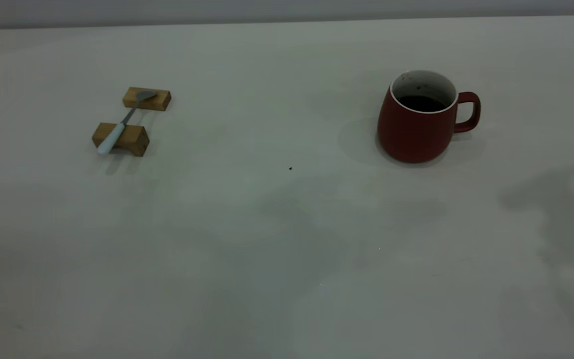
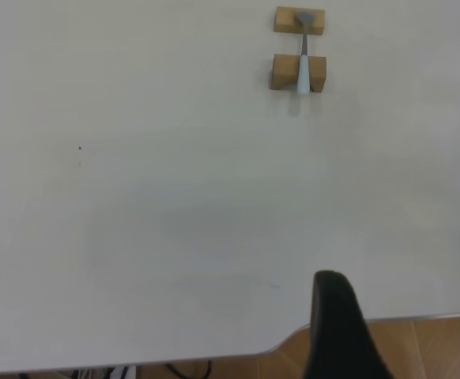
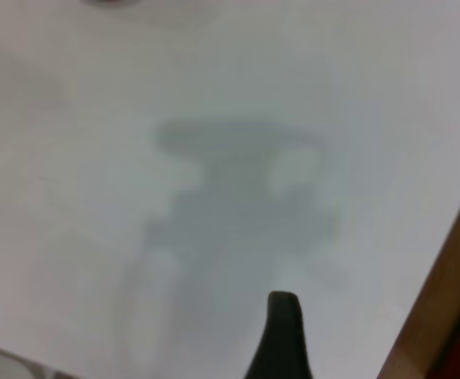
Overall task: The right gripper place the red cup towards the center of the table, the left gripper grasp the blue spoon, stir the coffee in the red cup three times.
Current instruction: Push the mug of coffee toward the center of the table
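- The blue spoon [image 1: 120, 124] lies across two small wooden blocks [image 1: 132, 119] on the left side of the table [image 1: 267, 224]. Its handle hangs off the near block. A poke on that end could tip the spoon off the blocks.
- The left gripper [image 2: 337, 316] is well back from the spoon, by the table's edge. Only one black finger shows, but the gripper is open. The spoon is thin, so a grab that is a bit off could miss it or push the blocks.
- A tiny dark speck [image 1: 290, 168] sits near the middle of the table.
- The red cup [image 1: 419, 119] stands upright on the right side, not in the middle yet. The coffee [image 1: 420, 103] inside could slosh out if the cup gets bumped or moved too fast.
- The right gripper [image 3: 281, 332] hangs over bare table near the table edge, holding nothing. Only one finger shows, but the gripper is wide open.
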Robot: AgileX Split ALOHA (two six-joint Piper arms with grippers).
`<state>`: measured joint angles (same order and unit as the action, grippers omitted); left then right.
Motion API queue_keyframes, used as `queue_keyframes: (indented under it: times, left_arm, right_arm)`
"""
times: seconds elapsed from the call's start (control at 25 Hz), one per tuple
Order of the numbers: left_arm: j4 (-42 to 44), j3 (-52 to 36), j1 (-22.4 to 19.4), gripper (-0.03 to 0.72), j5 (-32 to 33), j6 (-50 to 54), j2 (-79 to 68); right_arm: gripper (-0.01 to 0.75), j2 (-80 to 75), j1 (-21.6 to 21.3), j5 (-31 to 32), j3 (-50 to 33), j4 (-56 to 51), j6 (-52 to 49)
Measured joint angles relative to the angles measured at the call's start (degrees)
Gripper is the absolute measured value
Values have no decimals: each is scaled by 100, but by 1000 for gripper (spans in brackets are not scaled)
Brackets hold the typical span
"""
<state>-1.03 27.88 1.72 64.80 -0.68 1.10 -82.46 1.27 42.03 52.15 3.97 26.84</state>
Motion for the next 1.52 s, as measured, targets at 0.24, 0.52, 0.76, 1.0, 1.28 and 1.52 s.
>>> queue_keyframes:
  times: [0.24,0.52,0.76,1.0,1.28,1.52]
  left_arm:
    - [0,0,0,498,0,0,0]
    - [0,0,0,498,0,0,0]
    - [0,0,0,498,0,0,0]
    - [0,0,0,498,0,0,0]
    - [0,0,0,498,0,0,0]
    - [0,0,0,498,0,0,0]
  right_arm:
    - [695,-1803,126,-161,951,10,1100]
    - [685,-3464,164,-372,1988,-197,2768]
    - [682,-4228,206,-445,2620,-273,3650]
    - [674,-4605,450,-767,2982,-280,4187]
    - [674,-5036,808,-805,3313,-289,4260]
    - [657,-5255,905,-879,3352,-462,4266]
